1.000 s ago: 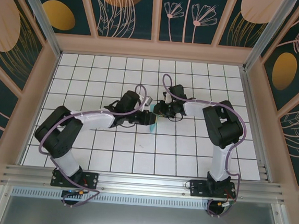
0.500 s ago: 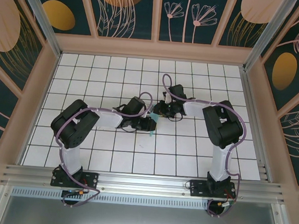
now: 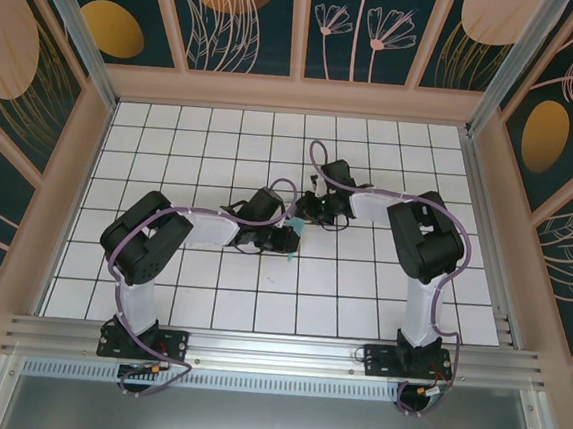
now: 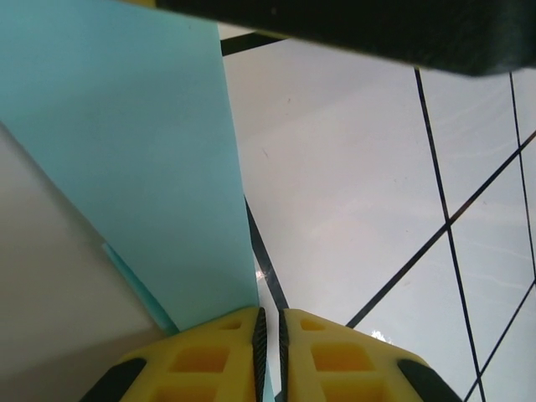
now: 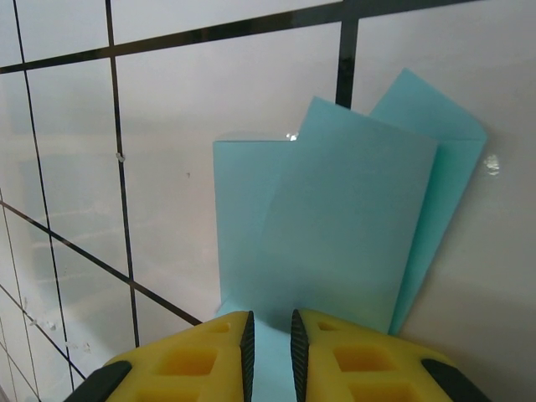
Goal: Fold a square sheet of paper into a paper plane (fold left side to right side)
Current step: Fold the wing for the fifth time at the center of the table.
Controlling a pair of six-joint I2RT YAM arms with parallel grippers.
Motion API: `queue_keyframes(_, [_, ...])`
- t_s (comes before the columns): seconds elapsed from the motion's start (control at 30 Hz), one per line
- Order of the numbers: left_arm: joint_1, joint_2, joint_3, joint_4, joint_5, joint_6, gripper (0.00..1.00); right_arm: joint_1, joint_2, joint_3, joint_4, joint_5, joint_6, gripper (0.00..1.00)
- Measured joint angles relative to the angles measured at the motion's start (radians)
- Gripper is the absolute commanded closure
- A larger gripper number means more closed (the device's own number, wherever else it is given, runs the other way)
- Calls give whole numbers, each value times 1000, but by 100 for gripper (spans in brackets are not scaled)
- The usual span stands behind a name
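At left gripper [image 4: 270, 352]: pinched almost together on paper [image 4: 142, 142], with only a slit between the yellow jaws and the sheet's long edge running down into it. At right gripper [image 5: 270, 352]: jaws part open at the paper, with turquoise showing in the narrow gap and folded layers fanning out beyond the tips. Seen from above: nose to nose over middle of table [image 3: 361, 281], paper caught between them, a turquoise tip poking out on the near side, just beside left gripper.
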Motion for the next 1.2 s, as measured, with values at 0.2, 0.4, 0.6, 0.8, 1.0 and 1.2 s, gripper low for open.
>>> queue_keyframes(0.2, [-2,0,0,-3,-14,6,86,-12,16,28,-31,-26,-16,76])
queue_keyframes(0.4, [-3,1,0,-3,-18,6,87,-42,51,82,-47,-39,-37,76])
queue_keyframes(0.6, [-3,2,0,-2,-18,6,87,-86,93,145,-52,-32,-64,76])
queue_keyframes(0.8, [-3,2,0,-2,-18,6,87,-130,154,243,-61,-10,-90,76])
queue_keyframes(1.0, [-3,2,0,-2,-19,6,87,-167,168,278,-62,40,-111,75])
queue_keyframes(1.2, [-3,2,-2,4,-19,6,87,-175,-28,77,-43,30,-103,79])
